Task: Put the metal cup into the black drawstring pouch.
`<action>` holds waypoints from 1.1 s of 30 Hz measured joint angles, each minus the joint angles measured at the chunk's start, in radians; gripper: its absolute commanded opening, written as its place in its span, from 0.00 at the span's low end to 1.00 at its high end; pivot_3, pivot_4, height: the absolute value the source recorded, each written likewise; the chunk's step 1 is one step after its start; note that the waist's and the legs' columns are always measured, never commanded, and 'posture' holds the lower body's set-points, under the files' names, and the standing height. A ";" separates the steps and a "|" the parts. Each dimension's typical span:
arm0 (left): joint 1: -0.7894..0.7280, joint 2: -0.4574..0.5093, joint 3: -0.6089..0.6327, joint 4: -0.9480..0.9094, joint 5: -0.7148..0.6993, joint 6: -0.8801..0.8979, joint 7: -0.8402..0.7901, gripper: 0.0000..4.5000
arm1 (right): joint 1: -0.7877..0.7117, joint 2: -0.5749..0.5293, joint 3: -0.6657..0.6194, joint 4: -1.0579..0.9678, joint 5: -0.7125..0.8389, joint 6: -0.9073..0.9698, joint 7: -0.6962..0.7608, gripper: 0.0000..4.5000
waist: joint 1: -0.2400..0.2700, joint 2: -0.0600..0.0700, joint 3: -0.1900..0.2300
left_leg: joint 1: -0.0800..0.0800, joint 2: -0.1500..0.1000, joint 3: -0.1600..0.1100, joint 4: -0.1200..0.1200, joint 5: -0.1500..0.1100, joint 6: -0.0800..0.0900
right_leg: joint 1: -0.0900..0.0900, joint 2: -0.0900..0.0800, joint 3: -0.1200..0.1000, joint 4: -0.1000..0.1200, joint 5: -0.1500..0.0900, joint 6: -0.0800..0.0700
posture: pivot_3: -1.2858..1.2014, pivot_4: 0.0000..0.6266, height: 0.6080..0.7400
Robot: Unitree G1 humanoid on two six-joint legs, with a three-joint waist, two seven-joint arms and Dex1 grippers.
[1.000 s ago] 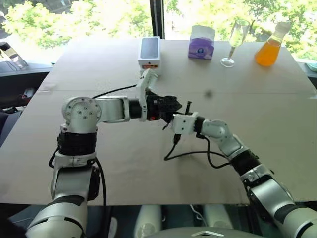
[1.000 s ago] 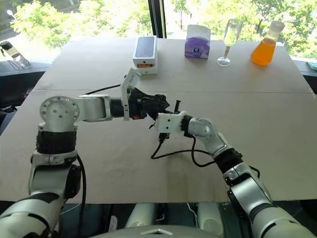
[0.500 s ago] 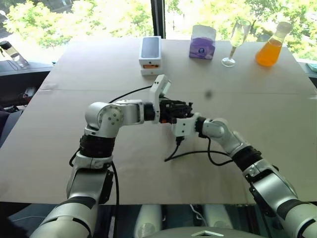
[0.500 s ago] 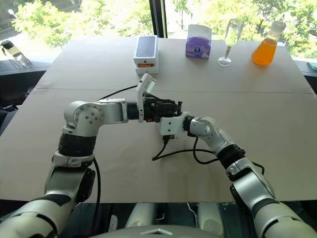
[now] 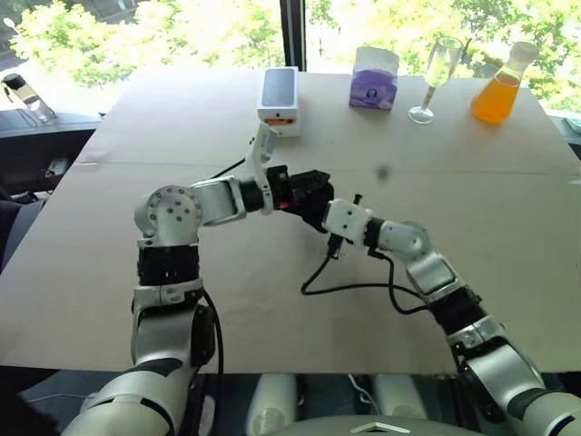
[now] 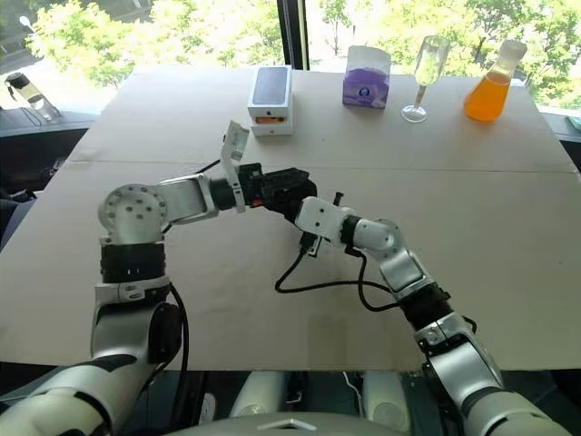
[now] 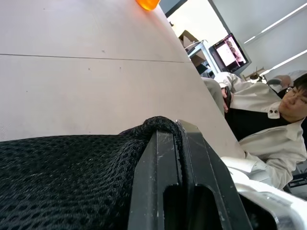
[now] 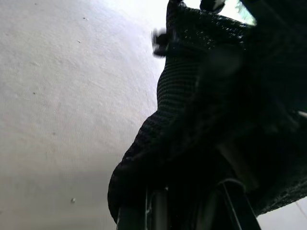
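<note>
Both claws meet mid-worktop (image 5: 508, 227) around the black drawstring pouch (image 5: 307, 189). The left claw (image 5: 313, 195) is clenched on its mesh fabric; the right claw (image 5: 329, 211) is pressed against it, grip unclear. Can't spot the metal cup, probably inside already, so it looks nearly done.

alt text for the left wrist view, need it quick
The left end effector, fingers pressed together, pinches a fold of the black mesh drawstring pouch above a bare tan table. Beyond the table's far edge sits a person in a pale jacket, with a lit monitor behind and an orange flask's base at the frame edge.
</note>
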 measured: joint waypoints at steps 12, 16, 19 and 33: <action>0.037 0.019 -0.203 -0.050 0.197 -0.217 -0.173 0.00 | 0.038 -0.063 -0.028 -0.208 0.044 0.319 0.004 0.50 | 0.000 0.000 0.000 | -0.001 0.000 0.001 0.000 0.000 0.000 | -0.002 0.000 0.000 0.000 0.000 0.000 | 0.52 0.24 0.98; 0.037 -0.002 -0.218 -0.087 0.240 -0.305 -0.196 0.00 | 0.030 -0.083 -0.053 -0.232 0.043 0.306 -0.032 0.50 | 0.001 0.000 0.000 | -0.001 0.000 0.001 0.000 0.000 0.000 | -0.002 0.000 0.001 0.000 0.000 0.000 | 0.52 0.24 0.98; 0.035 -0.017 -0.223 -0.105 0.253 -0.336 -0.197 0.00 | -0.018 -0.136 -0.035 -0.152 -0.056 0.146 -0.107 0.50 | 0.000 0.000 0.000 | -0.001 0.000 0.002 -0.001 0.000 0.000 | -0.002 0.000 0.002 0.000 0.000 0.000 | 0.52 0.24 0.98; 0.052 0.029 -0.343 -0.066 0.513 -0.600 -0.268 0.00 | 0.009 -0.185 -0.070 -0.159 -0.012 0.123 -0.090 0.32 | 0.004 0.001 0.000 | -0.001 0.000 0.003 -0.001 -0.001 0.001 | -0.002 0.001 0.001 -0.001 0.000 0.000 | 0.52 0.24 0.98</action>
